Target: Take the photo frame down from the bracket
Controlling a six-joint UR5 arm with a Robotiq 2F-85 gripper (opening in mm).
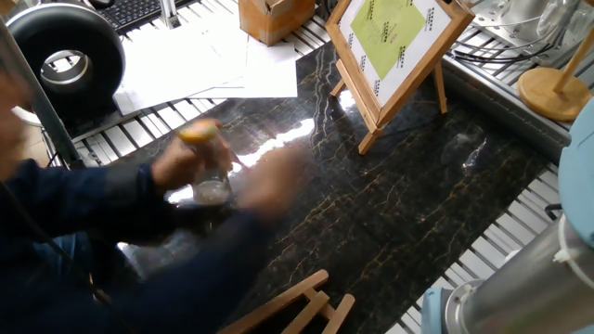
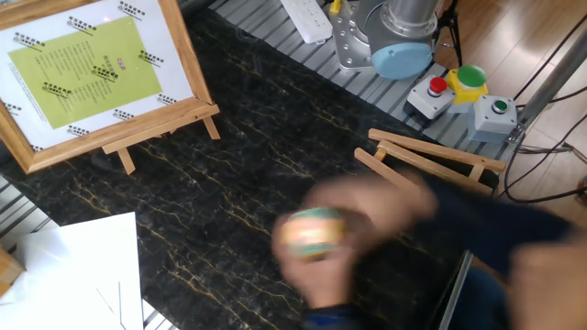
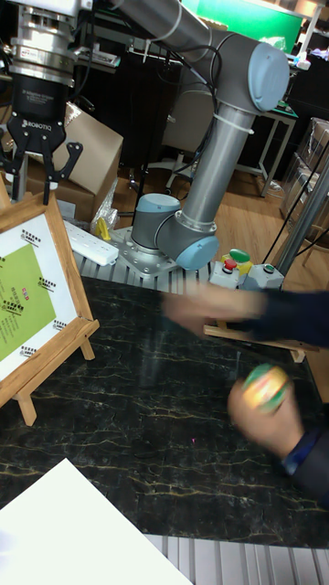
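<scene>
The photo frame point(image 1: 394, 46) point(image 2: 87, 78) point(image 3: 23, 302), light wood with a white mat and a yellow-green picture, leans on the bracket. That bracket is an upright wooden easel whose ledge bar point(image 2: 165, 124) point(image 3: 55, 352) and legs point(image 1: 369, 139) stand on the dark marble table. My gripper point(image 3: 34, 187) appears only in the tall fixed view. It hangs open just above the frame's upper right corner, with nothing between its fingers. It is out of view in the two fixed views.
A person's blurred hands point(image 1: 232, 181) point(image 2: 367, 220) point(image 3: 265, 402) reach over the table's middle, holding a small yellow-topped object point(image 1: 200, 134) point(image 2: 312, 231). A flat-folded easel point(image 2: 431, 179) point(image 1: 288, 311) lies near the robot base point(image 2: 394, 37). White paper point(image 1: 204, 60) point(image 2: 73, 266) and a button box point(image 2: 468, 92) lie at the edges.
</scene>
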